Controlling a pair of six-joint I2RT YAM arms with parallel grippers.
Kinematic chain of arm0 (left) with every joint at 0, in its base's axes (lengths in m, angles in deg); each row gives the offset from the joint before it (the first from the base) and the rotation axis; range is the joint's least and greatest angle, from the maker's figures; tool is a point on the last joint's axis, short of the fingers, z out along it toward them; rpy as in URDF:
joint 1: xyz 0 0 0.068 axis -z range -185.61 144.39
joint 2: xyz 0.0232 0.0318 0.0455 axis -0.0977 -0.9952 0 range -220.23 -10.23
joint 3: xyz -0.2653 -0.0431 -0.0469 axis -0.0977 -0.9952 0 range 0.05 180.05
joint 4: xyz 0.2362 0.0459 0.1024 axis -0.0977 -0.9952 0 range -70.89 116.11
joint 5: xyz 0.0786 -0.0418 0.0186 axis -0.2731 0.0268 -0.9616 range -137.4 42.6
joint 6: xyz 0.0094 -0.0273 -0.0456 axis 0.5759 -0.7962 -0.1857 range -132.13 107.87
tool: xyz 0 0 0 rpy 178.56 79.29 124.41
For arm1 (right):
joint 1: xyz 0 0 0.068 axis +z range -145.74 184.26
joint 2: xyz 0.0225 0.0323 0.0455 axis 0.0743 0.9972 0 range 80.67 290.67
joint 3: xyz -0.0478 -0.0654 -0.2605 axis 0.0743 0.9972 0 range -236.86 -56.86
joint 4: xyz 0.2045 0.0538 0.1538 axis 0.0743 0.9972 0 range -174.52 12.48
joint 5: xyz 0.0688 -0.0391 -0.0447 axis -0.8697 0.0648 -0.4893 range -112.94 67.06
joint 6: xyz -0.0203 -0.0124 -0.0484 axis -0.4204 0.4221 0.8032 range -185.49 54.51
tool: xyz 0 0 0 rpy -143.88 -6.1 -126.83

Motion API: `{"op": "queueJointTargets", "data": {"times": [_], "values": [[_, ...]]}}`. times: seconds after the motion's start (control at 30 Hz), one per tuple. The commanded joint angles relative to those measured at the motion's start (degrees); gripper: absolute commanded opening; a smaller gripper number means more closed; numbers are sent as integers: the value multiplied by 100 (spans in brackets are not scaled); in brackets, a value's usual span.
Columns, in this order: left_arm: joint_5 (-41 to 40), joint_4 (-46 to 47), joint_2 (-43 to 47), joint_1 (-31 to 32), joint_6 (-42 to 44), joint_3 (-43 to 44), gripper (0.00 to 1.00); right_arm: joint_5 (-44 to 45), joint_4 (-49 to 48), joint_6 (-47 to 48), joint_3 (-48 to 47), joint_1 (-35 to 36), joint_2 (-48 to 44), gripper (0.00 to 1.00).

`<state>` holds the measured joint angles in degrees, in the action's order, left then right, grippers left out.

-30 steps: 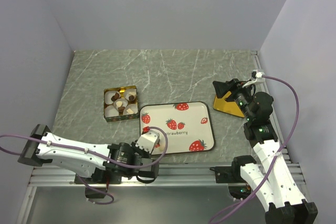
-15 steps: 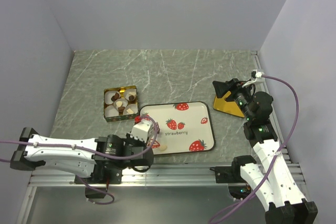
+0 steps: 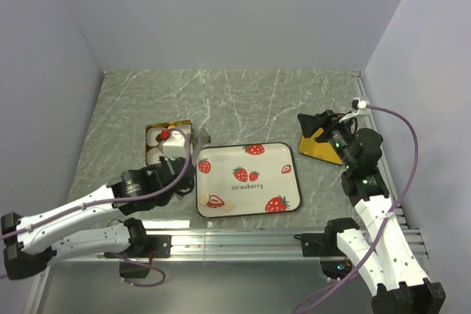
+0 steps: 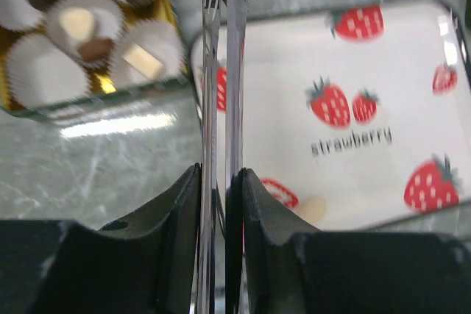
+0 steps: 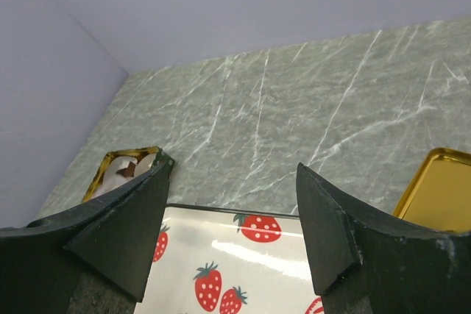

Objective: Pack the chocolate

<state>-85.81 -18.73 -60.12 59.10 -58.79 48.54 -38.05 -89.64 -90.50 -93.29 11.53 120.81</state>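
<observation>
My left gripper (image 4: pixel 221 174) is shut on a pair of thin metal tongs (image 4: pixel 235 71). In the top view this gripper (image 3: pixel 188 155) hovers at the right edge of the gold tin (image 3: pixel 151 129), and the tongs' tip (image 3: pixel 202 137) lies between tin and strawberry tray (image 3: pixel 257 185). Whether the tip holds anything does not show. Chocolate sits in the tin's white paper cups: several brown pieces (image 4: pixel 96 49) and several cream ones (image 4: pixel 143 61). Two cream chocolates lie on the tray (image 4: pixel 294 56) near its front-left corner. My right gripper (image 5: pixel 232 174) is open and empty, over at the right.
A gold lid (image 3: pixel 322 149) lies flat right of the tray, under my right gripper (image 3: pixel 309 124); the right wrist view shows it (image 5: pixel 441 189) too. Grey walls close in the marble table on three sides. A metal rail (image 3: pixel 243 240) runs along the near edge.
My left arm has swung with the tongs from the tray's front-left corner, leftward and away, up to the gold tin. The right arm has stayed still.
</observation>
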Motion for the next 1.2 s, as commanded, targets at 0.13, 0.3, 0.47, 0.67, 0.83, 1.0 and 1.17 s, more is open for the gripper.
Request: {"op": "queueJointTargets", "data": {"times": [0.13,0.3,0.47,0.67,0.83,1.0,1.17], "values": [[-148,415,427,-1327,623,82,29,-114,-314,14,-198,64,-6,76],[-325,124,357,-1996,455,117,29,-176,-340,-3,-181,56,-24,76],[-359,-165,392,-2296,350,231,30,-194,-375,-12,-163,64,-50,76],[-317,-53,603,-2717,507,223,30,-194,-393,-12,-181,82,-15,76],[-114,98,183,-3139,719,187,30,-159,-384,5,-181,99,-15,76],[308,291,-188,-3683,982,205,29,-123,-375,23,-190,117,-15,76],[527,467,-153,-3860,1131,135,29,-79,-384,41,-198,161,20,76]]}}
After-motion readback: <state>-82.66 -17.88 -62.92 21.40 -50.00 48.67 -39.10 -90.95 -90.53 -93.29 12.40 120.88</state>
